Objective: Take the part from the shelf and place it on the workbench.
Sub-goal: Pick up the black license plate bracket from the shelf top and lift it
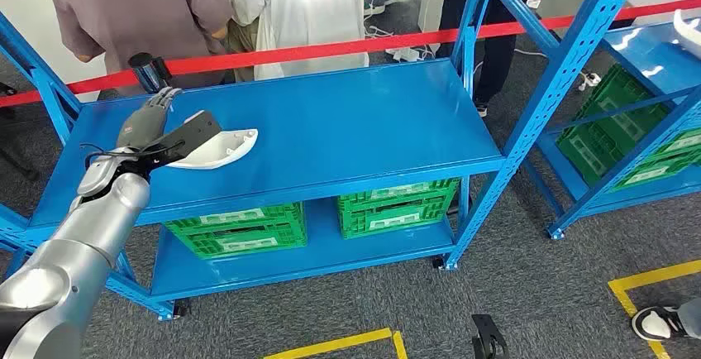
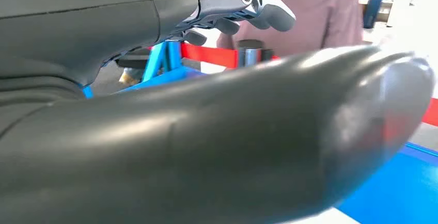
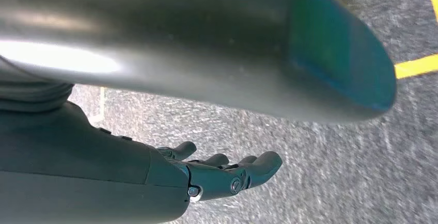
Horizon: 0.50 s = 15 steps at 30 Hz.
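The white curved part [image 1: 225, 147] lies on the top deck of the blue shelf [image 1: 355, 119], toward its left side. My left hand [image 1: 157, 131] is at the part's left end. Its dark thumb reaches out over the part, while the fingers [image 1: 155, 109] point away behind it, spread and gripping nothing. In the left wrist view the thick thumb [image 2: 258, 131] fills the foreground and the fingers [image 2: 248, 7] stretch out apart from it. My right hand [image 3: 227, 175] hangs over the grey floor with loosely bent fingers and nothing in it.
Two green crates [image 1: 236, 228] [image 1: 397, 206] sit on the lower deck. A red barrier tape [image 1: 331, 49] on a dark post [image 1: 147, 69] runs behind the shelf, with people standing beyond it. A second blue shelf [image 1: 653, 53] at the right carries another white part [image 1: 686, 32].
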{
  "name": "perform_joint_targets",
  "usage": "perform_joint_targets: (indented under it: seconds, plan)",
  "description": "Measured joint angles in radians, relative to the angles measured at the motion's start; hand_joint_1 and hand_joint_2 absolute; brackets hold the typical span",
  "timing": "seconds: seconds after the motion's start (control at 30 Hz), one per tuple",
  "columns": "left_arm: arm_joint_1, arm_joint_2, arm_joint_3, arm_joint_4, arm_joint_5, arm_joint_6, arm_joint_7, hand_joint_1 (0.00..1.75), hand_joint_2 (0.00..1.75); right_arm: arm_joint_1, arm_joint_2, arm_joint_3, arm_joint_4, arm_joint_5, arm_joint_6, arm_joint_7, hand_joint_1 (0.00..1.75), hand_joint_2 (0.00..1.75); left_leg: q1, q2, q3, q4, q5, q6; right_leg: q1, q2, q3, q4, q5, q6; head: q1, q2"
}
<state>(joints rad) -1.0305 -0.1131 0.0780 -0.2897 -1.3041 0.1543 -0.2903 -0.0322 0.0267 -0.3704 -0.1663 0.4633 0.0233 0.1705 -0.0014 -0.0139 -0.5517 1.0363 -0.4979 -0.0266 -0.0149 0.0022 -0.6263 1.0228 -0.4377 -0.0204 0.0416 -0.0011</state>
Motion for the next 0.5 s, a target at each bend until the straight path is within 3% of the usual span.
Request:
perform_joint_targets:
  seconds: [0.07,0.17,0.2,0.23,0.27,0.33,0.4,0.5]
  plan:
    - [-0.002,0.000,-0.002,0.000,0.005,-0.004,-0.006,0.00,0.00,-0.001,0.000,0.000,0.000,0.001,0.000,0.000,0.00,0.00,0.001,0.003,-0.028,0.052,-0.016,-0.004,0.000,0.000,0.008,-0.001,-0.004,-0.005,-0.003,0.000]
    - [0.003,0.004,-0.009,0.002,0.022,-0.031,-0.032,0.00,0.00,-0.002,0.000,0.000,0.000,0.003,0.001,0.000,0.00,0.00,0.003,0.006,-0.143,0.230,-0.081,-0.013,0.000,0.002,0.023,-0.002,-0.017,-0.014,-0.006,0.000]
    - [0.007,0.006,-0.012,0.003,0.027,-0.042,-0.041,0.00,0.00,-0.001,0.000,0.000,0.000,0.004,0.002,0.000,0.00,0.00,0.004,0.007,-0.172,0.259,-0.086,-0.014,0.001,0.003,0.028,-0.002,-0.023,-0.014,-0.006,0.000]
    - [0.011,0.009,-0.015,0.004,0.029,-0.051,-0.048,0.00,0.00,0.000,0.000,0.000,0.000,0.005,0.003,0.001,0.00,0.00,0.004,0.007,-0.183,0.253,-0.071,-0.013,0.002,0.005,0.034,-0.002,-0.028,-0.014,-0.006,0.000]
    - [0.014,0.011,-0.017,0.005,0.030,-0.056,-0.054,0.00,0.00,0.001,0.000,0.000,0.000,0.006,0.003,0.001,0.00,0.00,0.003,0.007,-0.174,0.209,-0.033,-0.009,0.003,0.006,0.042,-0.002,-0.034,-0.013,-0.006,0.000]
    - [0.016,0.013,-0.022,0.005,0.031,-0.062,-0.059,0.00,0.00,0.000,0.001,0.000,0.000,0.008,0.004,0.001,0.00,0.00,-0.001,0.007,-0.128,0.073,0.054,0.006,0.006,0.008,0.058,-0.001,-0.046,-0.009,-0.005,0.000]
    - [0.018,0.014,-0.028,0.006,0.030,-0.069,-0.060,0.00,0.00,-0.002,0.002,0.000,0.000,0.009,0.005,0.001,0.00,0.00,-0.007,0.007,-0.094,-0.013,0.083,0.017,0.008,0.008,0.062,0.000,-0.056,-0.001,-0.006,0.000]
    - [0.026,0.014,-0.037,0.008,0.029,-0.076,-0.059,0.00,0.00,-0.002,0.001,0.000,0.000,0.010,0.006,0.001,0.00,0.00,-0.006,0.006,-0.085,-0.026,0.092,0.011,0.011,0.008,0.061,0.003,-0.063,0.003,-0.007,0.000]
